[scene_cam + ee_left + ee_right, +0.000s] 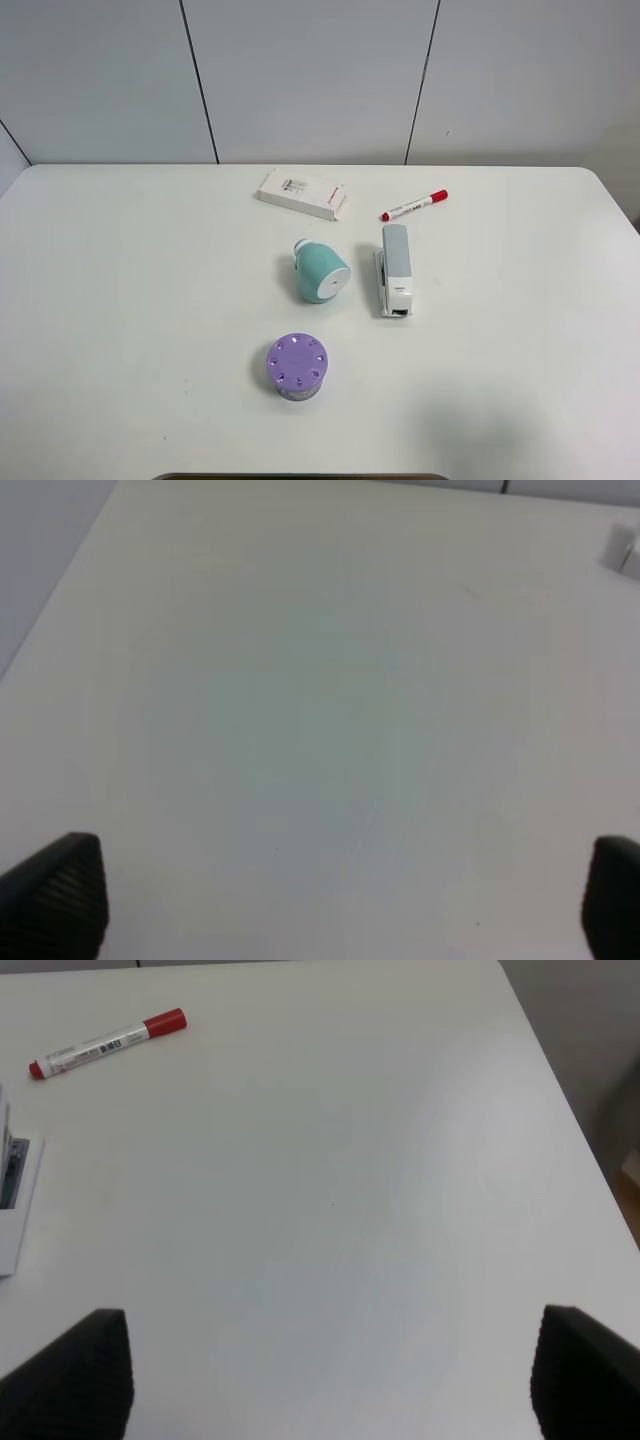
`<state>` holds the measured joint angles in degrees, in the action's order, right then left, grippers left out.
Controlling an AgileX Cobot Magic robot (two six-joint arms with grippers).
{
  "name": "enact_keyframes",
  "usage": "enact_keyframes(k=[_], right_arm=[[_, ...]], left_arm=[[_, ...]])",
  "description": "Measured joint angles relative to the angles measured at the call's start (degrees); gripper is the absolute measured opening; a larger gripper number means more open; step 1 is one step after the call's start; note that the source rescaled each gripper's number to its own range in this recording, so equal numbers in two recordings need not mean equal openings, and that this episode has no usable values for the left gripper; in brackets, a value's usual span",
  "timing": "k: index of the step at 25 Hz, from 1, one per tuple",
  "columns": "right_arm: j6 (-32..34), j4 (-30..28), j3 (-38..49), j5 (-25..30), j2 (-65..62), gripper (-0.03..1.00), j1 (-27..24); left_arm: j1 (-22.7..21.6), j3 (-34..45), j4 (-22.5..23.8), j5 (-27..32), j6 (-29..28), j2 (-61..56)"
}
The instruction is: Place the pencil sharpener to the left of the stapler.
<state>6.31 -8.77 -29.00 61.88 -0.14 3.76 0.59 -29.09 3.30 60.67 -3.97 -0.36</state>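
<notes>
White table (120,300) fills most of the high view. On it, far side near the centre, a flat white box (303,194) lies at a slight angle. Stapler (395,270) is right of centre, long axis running far-to-near; which end is the head, cannot tell. Purple cylinder (298,367) w/ holes on top stands near the front edge, well apart from the rest. Pencil sharpener (320,271) lies on its side just left of the stapler, not touching it; its axis is diagonal, flat white face towards near-right, small white tab towards far-left. Red-capped marker (413,205) lies just beyond the stapler's far end. Left gripper (340,900) has fingers wide apart over bare table, holding nothing. Right gripper (330,1370) also spread apart, empty, w/ the marker and stapler edge in its view.
</notes>
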Motion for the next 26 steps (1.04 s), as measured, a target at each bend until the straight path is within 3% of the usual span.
enact_keyframes(k=[26], right_arm=[[0.0,0.0,0.01,-0.6,0.0,0.68,0.0]], left_arm=[[0.0,0.0,0.0,0.0,0.0,0.0]])
